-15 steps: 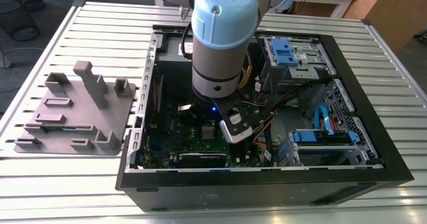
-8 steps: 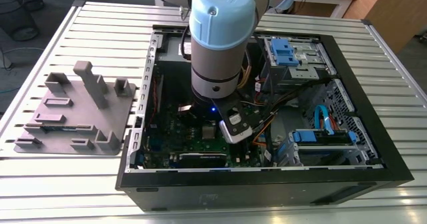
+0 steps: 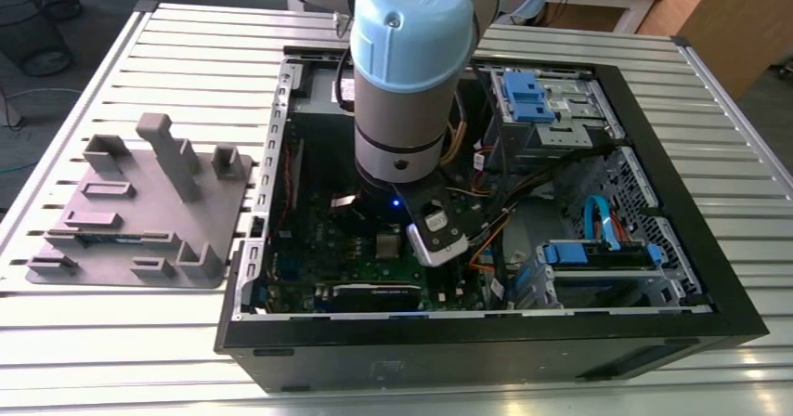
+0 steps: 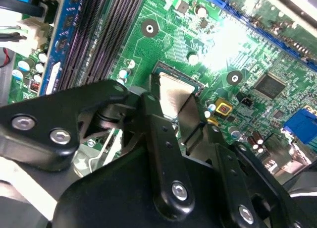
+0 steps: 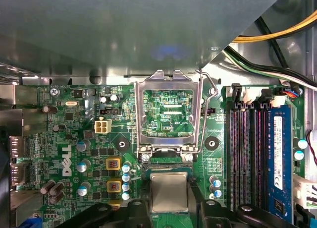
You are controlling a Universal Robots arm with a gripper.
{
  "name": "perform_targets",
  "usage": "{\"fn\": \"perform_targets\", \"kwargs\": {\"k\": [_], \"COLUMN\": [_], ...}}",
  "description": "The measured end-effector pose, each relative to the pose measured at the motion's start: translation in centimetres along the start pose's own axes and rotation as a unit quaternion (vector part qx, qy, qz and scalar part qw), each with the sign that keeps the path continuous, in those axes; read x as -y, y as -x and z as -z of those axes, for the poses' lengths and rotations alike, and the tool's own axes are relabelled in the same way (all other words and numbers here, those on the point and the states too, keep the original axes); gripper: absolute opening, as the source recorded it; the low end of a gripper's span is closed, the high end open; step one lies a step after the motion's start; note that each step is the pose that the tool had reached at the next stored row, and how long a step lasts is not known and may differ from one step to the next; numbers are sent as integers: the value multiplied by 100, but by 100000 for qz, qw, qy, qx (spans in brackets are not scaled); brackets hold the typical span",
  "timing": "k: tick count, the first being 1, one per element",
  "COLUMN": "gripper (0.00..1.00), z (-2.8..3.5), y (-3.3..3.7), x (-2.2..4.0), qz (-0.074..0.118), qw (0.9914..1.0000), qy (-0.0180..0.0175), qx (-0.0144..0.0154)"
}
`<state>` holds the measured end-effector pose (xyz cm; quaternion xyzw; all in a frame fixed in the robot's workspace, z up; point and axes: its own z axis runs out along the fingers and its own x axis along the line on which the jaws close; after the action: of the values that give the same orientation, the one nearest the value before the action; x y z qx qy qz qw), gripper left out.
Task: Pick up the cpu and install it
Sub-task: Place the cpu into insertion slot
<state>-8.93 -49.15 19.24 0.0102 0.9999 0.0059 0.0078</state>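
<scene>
Over the CPU socket (image 5: 167, 166) of the motherboard (image 5: 64, 114), next to the opened load plate (image 5: 137, 114), the cpu (image 5: 169, 188) is clamped by two opposite edges in the gripper (image 5: 170, 200), and is judged light, rigid and fragile, so only its edges are to be gripped.

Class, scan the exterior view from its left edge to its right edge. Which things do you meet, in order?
Grey fixture plate → computer case's left wall → robot arm → blue drive bracket → computer case's right wall.
</scene>
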Motion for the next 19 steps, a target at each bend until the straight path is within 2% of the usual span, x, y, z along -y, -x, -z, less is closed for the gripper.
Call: {"fn": "perform_targets", "kwargs": {"k": [1, 6, 12, 19], "gripper": [38, 38, 38, 38], "z": [0, -1, 55, 55], "y": [0, -1, 0, 0], "x": [0, 0, -1, -1], "qz": [0, -1, -7, -6], "qw": [100000, 100000, 100000, 100000], "qy": [3, 14, 71, 124], "qx": [-3, 2, -1, -5]}}
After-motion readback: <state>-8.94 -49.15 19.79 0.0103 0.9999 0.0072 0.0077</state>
